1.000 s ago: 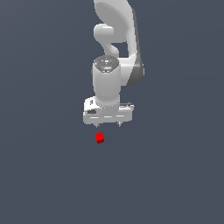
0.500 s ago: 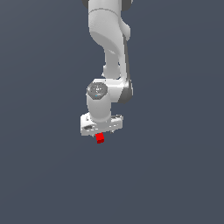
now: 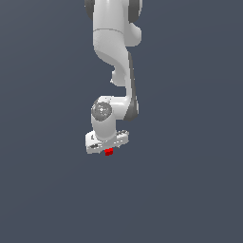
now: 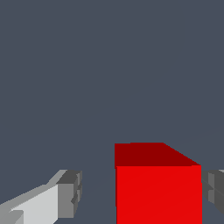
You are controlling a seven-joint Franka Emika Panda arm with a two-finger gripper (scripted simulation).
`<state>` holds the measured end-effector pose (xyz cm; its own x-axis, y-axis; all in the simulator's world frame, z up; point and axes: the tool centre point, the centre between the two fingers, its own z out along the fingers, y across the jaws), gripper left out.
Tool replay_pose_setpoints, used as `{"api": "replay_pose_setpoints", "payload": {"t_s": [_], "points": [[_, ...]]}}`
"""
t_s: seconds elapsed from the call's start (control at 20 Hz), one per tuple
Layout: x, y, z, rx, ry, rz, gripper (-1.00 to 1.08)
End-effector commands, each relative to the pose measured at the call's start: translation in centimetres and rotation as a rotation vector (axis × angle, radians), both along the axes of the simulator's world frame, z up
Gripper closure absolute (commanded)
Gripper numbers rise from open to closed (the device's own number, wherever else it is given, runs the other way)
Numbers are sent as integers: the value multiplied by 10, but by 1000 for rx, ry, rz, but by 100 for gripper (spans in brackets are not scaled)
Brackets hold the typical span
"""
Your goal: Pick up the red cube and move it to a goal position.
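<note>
From my remote station: the claw (image 3: 107,148) is low over the table (image 3: 190,190), its white body squat above the cube (image 3: 109,152), which shows in the exterior view only as a red sliver under the claw's lower edge. No table edge or corner is in sight in either view, so I can place the cube only by the arm: directly under the wrist, on the plain grey surface. In the wrist view the cube (image 4: 157,188) fills the space between the two fingers (image 4: 65,194), one grey pad standing off from one of its sides with bare table visible in the gap, the other pad at the frame's edge just beside the opposite face; whether that one touches I cannot tell. The claw is spread wider than the cube and grips nothing so far. I read the off-centre straddle as the reason for the low posture: the fingers are set to either side so that a squeeze would catch two flat, parallel faces, the surest hold on so small a block. By my judgement the pick-up is at the closing step, with the lift and the carry to the goal not yet done; no goal marker is visible in these views.
</note>
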<state>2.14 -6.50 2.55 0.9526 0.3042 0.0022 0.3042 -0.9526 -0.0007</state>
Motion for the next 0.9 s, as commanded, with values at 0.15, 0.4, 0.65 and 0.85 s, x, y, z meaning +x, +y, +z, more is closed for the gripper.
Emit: {"api": "replay_pose_setpoints", "payload": {"t_s": [0.15, 0.4, 0.65, 0.85], "points": [[1, -1, -4, 0, 1, 8, 108], [1, -1, -4, 0, 1, 8, 108], [1, -2, -3, -1, 1, 7, 108], [2, -5, 6, -1, 1, 7, 108]]}}
